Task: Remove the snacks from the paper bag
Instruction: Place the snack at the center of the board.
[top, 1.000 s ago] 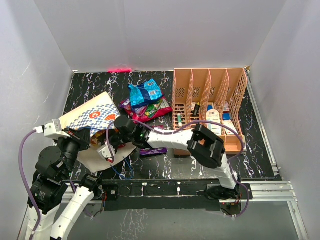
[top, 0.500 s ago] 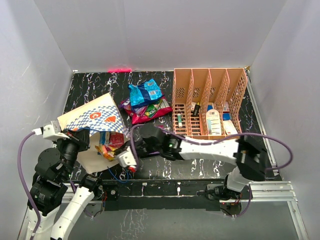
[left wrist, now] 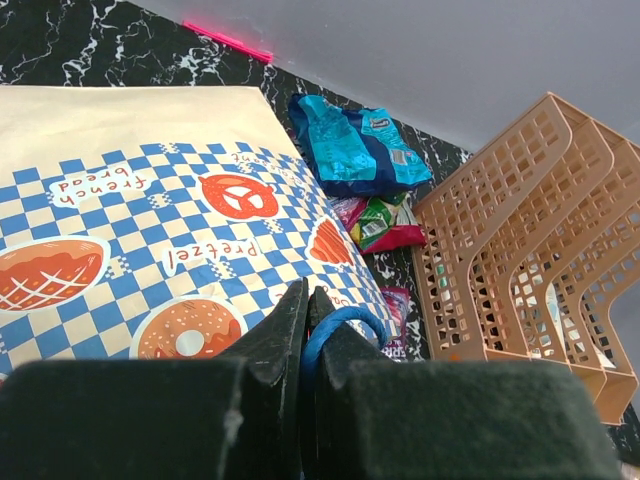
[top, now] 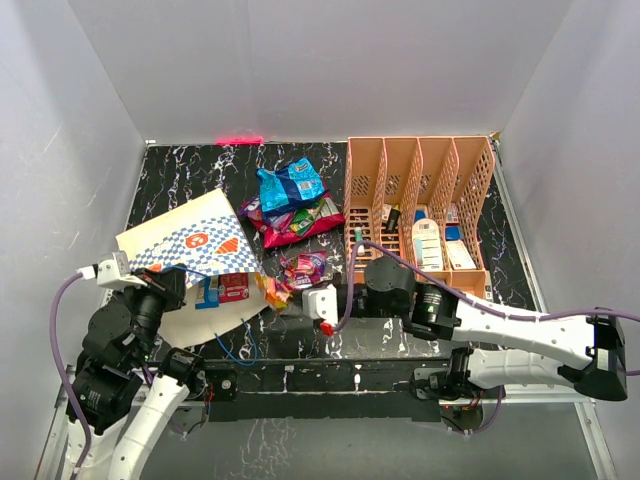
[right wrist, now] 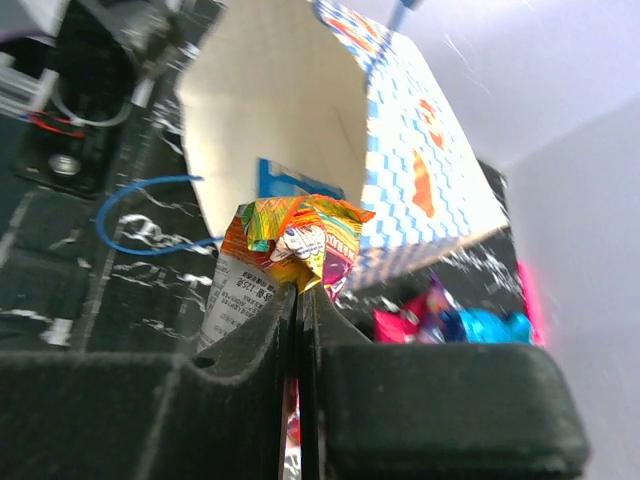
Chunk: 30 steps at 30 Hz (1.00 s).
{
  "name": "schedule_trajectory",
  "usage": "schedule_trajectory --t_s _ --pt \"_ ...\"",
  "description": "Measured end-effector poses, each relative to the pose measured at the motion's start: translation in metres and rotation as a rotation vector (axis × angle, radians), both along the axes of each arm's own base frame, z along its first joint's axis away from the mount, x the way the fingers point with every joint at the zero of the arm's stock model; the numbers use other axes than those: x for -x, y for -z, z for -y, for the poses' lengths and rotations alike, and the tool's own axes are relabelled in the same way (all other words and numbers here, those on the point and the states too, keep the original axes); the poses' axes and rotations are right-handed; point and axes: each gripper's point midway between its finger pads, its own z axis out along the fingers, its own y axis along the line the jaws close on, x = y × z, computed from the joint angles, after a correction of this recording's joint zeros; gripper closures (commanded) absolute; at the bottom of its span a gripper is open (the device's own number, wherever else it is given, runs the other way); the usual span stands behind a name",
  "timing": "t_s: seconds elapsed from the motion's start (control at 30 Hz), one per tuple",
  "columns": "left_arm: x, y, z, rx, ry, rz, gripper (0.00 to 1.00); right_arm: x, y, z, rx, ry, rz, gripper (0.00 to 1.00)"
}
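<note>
Black marbled desk carries the cream paper bag on its left side, with the mouth turned to the near edge and to the right. The left hand is shut tight on a blue cord handle. The right hand pinches an orange packet just right of the mouth. A red packet and a blue packet lie inside the mouth, left of the right hand, which I judge the nearer one.

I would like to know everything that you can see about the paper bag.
The paper bag is cream paper with a blue-white checkered band and orange bakery pictures. It lies on its side at the left of the table, mouth open to the right. The left gripper pinches one blue cord handle; the other lies on the table. Packets show inside.
</note>
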Motion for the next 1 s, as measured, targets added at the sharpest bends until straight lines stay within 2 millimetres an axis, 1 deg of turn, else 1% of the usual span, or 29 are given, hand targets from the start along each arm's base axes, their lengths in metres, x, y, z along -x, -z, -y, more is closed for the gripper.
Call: schedule_trajectory --t_s 0.07,0.13,0.23,0.33,0.43,0.5,0.6,0.73,0.9,1.0 --pt "0.000 0.005 0.001 -0.002 0.006 -0.008 1.00 -0.014 -0.001 0.004 0.001 0.082 0.014 0.93" --pt "-0.001 0.007 0.002 -0.005 0.011 -0.012 1.00 -0.028 0.005 0.006 0.023 0.149 0.032 0.92" --pt "0.000 0.006 0.002 -0.005 0.013 -0.006 1.00 -0.052 0.025 0.005 0.085 0.227 0.072 0.93" --pt "0.002 0.007 0.002 -0.006 0.015 0.003 1.00 -0.080 0.057 0.003 0.185 0.278 0.114 0.93" --pt "0.003 0.007 0.001 -0.005 0.018 0.011 1.00 -0.110 0.087 0.009 0.286 0.322 0.145 0.93" --pt "0.004 0.007 0.001 -0.005 0.019 0.013 1.00 -0.128 0.097 0.012 0.328 0.343 0.172 0.93" --pt "0.004 0.007 0.002 -0.006 0.019 0.012 1.00 -0.149 0.102 0.014 0.371 0.355 0.225 0.92" --pt "0.004 0.007 0.001 -0.008 0.019 0.013 1.00 -0.154 0.115 0.005 0.408 0.316 0.266 0.93" --pt "0.003 0.007 0.001 -0.009 0.019 0.012 1.00 -0.147 0.150 -0.009 0.458 0.233 0.235 0.93" --pt "0.003 0.008 0.002 -0.011 0.020 0.010 1.00 -0.143 0.161 -0.015 0.457 0.207 0.208 0.93"
